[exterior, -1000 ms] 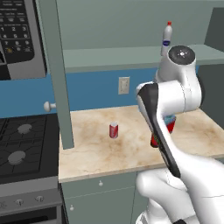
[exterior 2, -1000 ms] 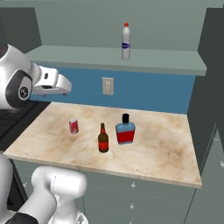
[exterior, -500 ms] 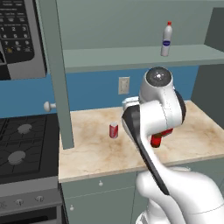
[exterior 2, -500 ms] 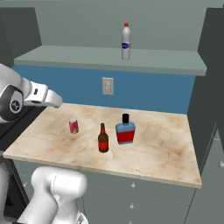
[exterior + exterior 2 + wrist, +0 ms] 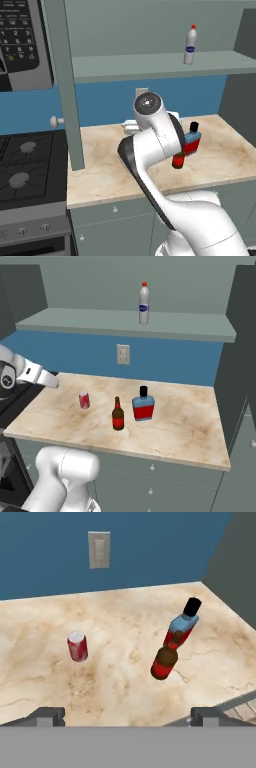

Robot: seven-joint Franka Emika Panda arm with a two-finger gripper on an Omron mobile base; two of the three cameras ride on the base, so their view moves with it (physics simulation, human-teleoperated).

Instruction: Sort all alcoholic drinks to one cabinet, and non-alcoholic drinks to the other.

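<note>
Standing beyond the open hand: beer bottle.

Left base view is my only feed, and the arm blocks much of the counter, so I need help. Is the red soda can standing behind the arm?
Observer: Yes, the red soda can stands upright on the counter, left of the beer bottle in the right base view.
Operator: Does the beer bottle touch the flat bottle?
Observer: No, the flat bottle stands apart, slightly behind it.
Operator: Is the gripper holding anything?
Observer: No, the gripper is open, above the counter's near edge.
</note>
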